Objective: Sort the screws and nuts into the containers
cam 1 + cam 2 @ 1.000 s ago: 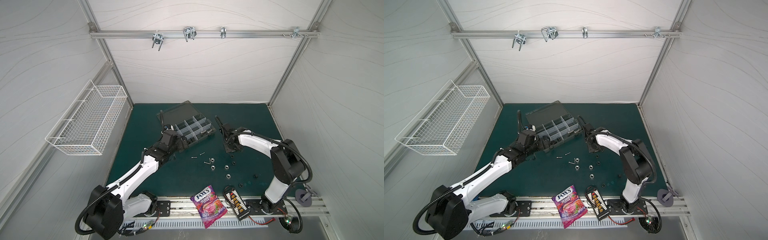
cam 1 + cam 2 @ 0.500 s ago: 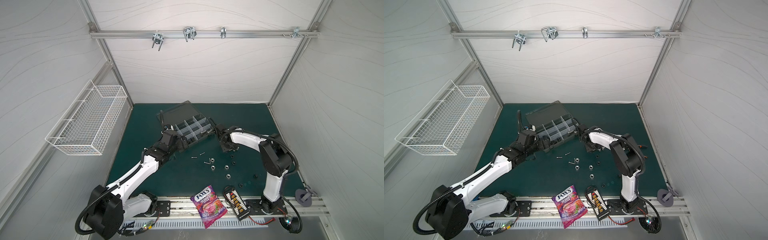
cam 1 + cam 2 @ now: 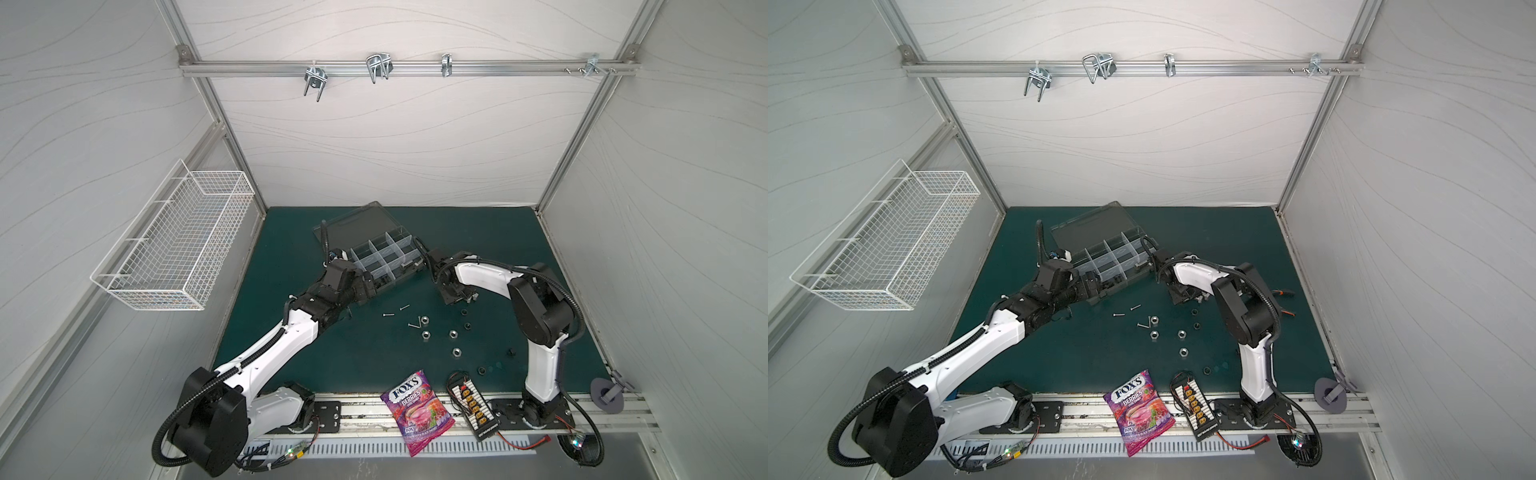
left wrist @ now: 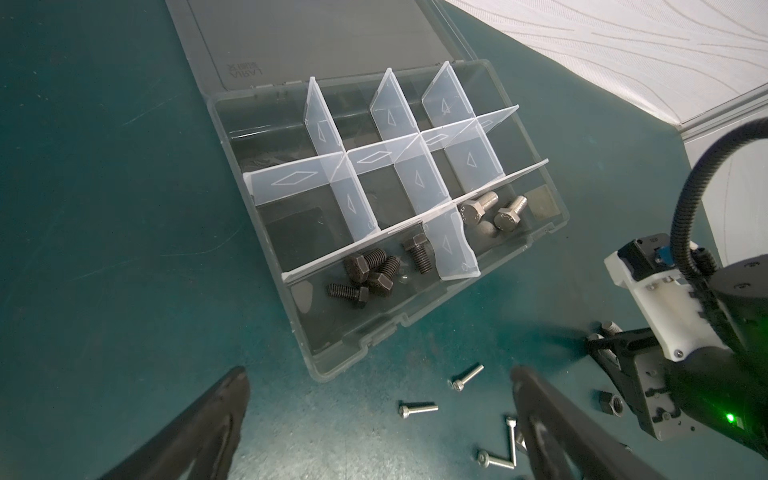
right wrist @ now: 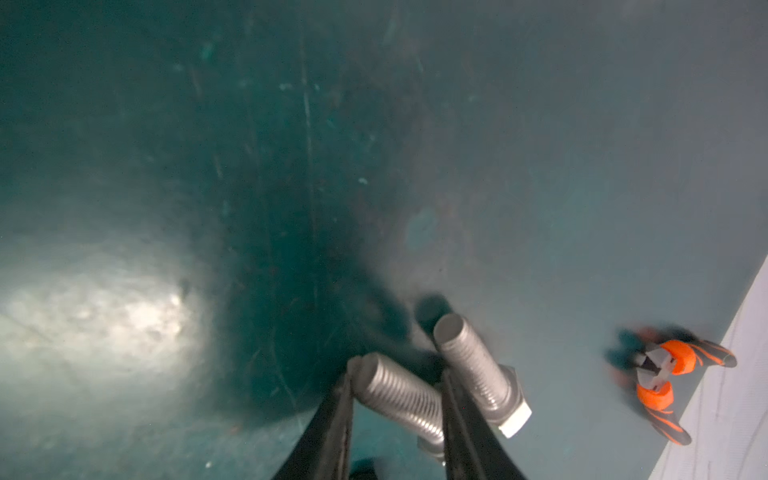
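Hanging on the left wall is a white wire basket (image 3: 174,245). Over the green desk (image 3: 291,340), the left gripper (image 4: 379,374) hovers at the near edge of the organizer box (image 4: 345,353), its fingers (image 4: 216,415) spread wide. The box lies open with its lid folded back. One near compartment holds several black bolts (image 4: 370,274), and the next one holds two silver bolts (image 4: 494,212). On the desk just in front of the box lie thin screws (image 3: 388,315), then silver nuts (image 3: 424,333) and, further right, black nuts (image 3: 464,311). The right gripper (image 5: 399,368) sits low over the desk to the right of the box, pinching a silver bolt (image 5: 399,399) between its fingers. A second bolt (image 5: 478,374) is just beside the outer face of one finger. Orange-handled pliers (image 5: 665,365) lie near the right wall.
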Motion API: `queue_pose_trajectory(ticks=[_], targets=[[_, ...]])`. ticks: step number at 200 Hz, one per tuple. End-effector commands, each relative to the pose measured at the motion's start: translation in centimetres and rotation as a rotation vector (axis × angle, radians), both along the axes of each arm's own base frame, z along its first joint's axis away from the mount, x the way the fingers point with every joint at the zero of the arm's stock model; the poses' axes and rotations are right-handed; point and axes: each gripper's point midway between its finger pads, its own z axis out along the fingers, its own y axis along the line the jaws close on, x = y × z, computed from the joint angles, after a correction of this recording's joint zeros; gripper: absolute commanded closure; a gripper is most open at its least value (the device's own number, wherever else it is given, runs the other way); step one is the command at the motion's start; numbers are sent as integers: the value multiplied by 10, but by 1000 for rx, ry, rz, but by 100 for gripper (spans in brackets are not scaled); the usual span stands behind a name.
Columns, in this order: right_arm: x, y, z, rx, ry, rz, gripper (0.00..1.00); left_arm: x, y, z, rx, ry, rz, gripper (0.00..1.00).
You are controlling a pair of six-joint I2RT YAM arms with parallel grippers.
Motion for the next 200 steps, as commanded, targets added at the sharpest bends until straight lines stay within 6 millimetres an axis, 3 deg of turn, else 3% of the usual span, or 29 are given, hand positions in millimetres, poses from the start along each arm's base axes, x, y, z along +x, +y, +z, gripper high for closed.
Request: queue_pose_trajectory(ticks=[1,65,128,157,200], targets=[[-2,-2,-5,-6,41,-6,66,12,-1,22,-5,-58,17,1],[-15,-2,-7,137,153,-98,78,11,1,22,1,-60,21,1],[-32,-19,-8,157,251,-177,73,11,0,24,-3,-65,20,1],[-43,-19,-7,177,279,-189,67,11,0,26,-5,-67,19,1],[-56,-17,-7,220,319,-196,68,11,1,29,-7,-76,19,1]])
